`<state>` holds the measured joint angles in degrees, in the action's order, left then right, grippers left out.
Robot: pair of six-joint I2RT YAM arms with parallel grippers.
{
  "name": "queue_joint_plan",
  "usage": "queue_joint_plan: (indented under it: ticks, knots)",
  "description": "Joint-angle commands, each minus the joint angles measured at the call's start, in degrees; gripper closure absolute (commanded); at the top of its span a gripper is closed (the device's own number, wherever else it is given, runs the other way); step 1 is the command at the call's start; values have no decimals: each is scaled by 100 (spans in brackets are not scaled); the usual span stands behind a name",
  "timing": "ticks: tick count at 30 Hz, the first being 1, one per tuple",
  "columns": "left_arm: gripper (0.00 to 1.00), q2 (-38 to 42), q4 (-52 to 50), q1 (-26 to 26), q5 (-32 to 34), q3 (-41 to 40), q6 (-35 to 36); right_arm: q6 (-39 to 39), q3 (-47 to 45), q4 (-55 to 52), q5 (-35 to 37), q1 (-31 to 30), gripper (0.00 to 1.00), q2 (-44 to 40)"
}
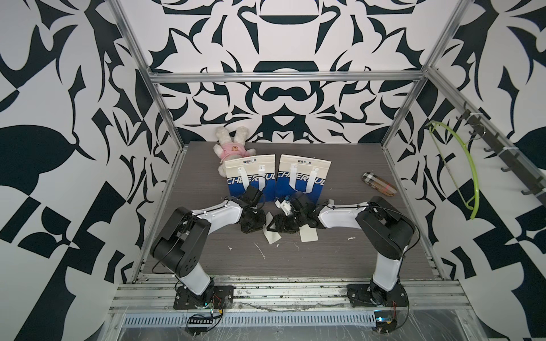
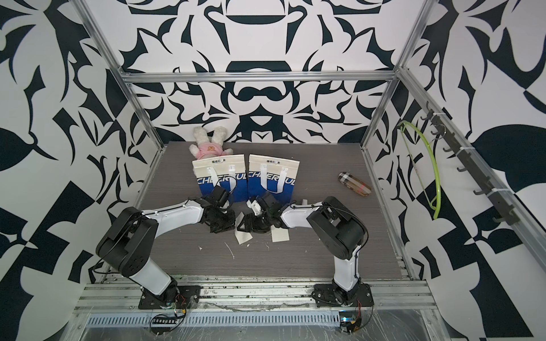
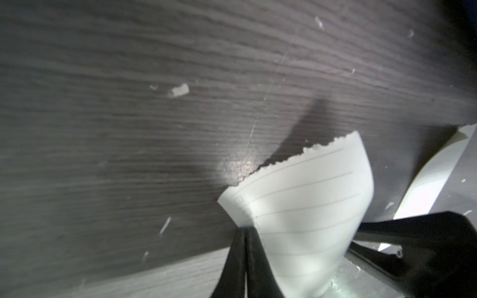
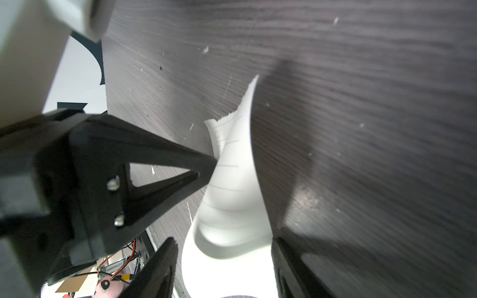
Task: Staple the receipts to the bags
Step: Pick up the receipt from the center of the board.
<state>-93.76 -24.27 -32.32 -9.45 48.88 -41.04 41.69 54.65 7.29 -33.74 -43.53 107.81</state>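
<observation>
On the bench [image 1: 325, 259] before the bags [image 1: 298, 165], the left jaws pinch a curled receipt [image 3: 304, 201] by its edge; its other end sits between the spread right jaws.

Two paper bags lie flat and side by side, far back on the table [image 1: 354, 251]. The left bag [image 1: 242, 163] and the right bag [image 1: 304, 161] look just the same. Each is cream at the top and blue at the bottom, with big white letters across the middle. White ribbon handles rest on the front of each. The blue ends face the near side.

Nearer are two cream-white slips. The curled receipt [image 3: 304, 206] has thin lines and one ragged, torn edge. It bends up off the table, and the left gripper [image 3: 245, 229] pinches it tight at one edge. The flat receipt [image 1: 308, 235] lies near it, to the right.
</observation>
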Motion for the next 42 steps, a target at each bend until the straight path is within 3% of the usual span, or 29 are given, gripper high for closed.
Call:
queue_joint_plan:
  ticks: [1, 4, 8, 12, 22, 26, 28, 31, 34, 37, 42]
  knots:
    - [92, -112, -685, 15, 4, -118, 61, -197, -8, -1310, 761, 29, 33, 563]
    - [92, -57, -735, 10, -8, -83, 61, -304, 121, -1722, 1002, 20, 33, 595]
    - [92, 48, -787, 11, 13, -68, 43, -398, 180, -2062, 1247, 20, 50, 597]
    - [92, 127, -849, 13, 31, -54, 52, -413, 99, -2102, 1477, 14, 55, 464]
    - [88, 327, -1053, 15, 148, 149, 104, -429, 7, -1885, 1414, 11, 81, 162]
    - [73, 589, -1388, 23, 389, 348, 122, -422, -60, -1841, 1392, 11, 86, 32]
    - [44, 993, -1375, 23, 406, 318, 115, -389, -192, -1676, 1387, 11, 86, -182]
    - [24, 1757, -902, 21, -53, -87, -20, -347, -415, -1432, 1456, 11, 86, -613]
    - [16, 2455, -316, 41, -272, -714, -405, -337, -631, -1191, 1480, 11, 86, -1075]
    - [16, 2824, 376, 76, -490, -1258, -704, -279, -902, -810, 1477, 21, 86, -1516]
    - [16, 2845, 1328, 85, -1017, -1507, -769, -98, -1273, -68, 1432, 21, 86, -2157]
